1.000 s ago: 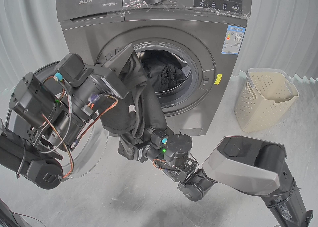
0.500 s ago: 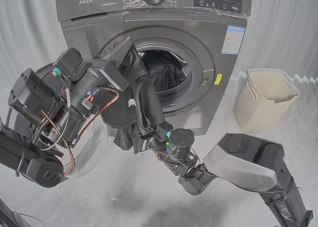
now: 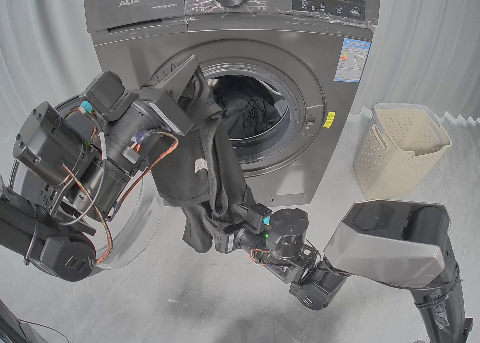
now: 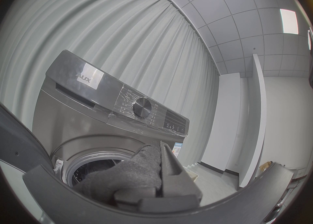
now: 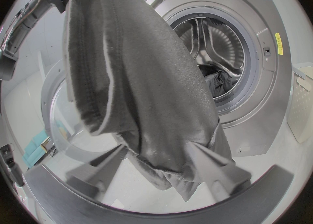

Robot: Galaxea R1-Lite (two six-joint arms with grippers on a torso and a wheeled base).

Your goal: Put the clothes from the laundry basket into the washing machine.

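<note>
The jaws of the left gripper [image 4: 160, 161] were clamped on the upper part of a dark grey garment [image 3: 200, 159], held at the rim of the washing machine's [image 3: 300, 59] open porthole, not yet inside. The garment hung down in front of the machine, clear of the floor. The right gripper [image 5: 156, 146] sat at its lower end, jaws spread apart with the hem between them, not pinching. Dark clothes [image 3: 245, 109] already lay in the drum. The laundry basket [image 3: 400, 159] stood on the floor to the machine's right, and no clothes showed in it. Judgement: the task was near completion, with this garment left to be pushed in.
</note>
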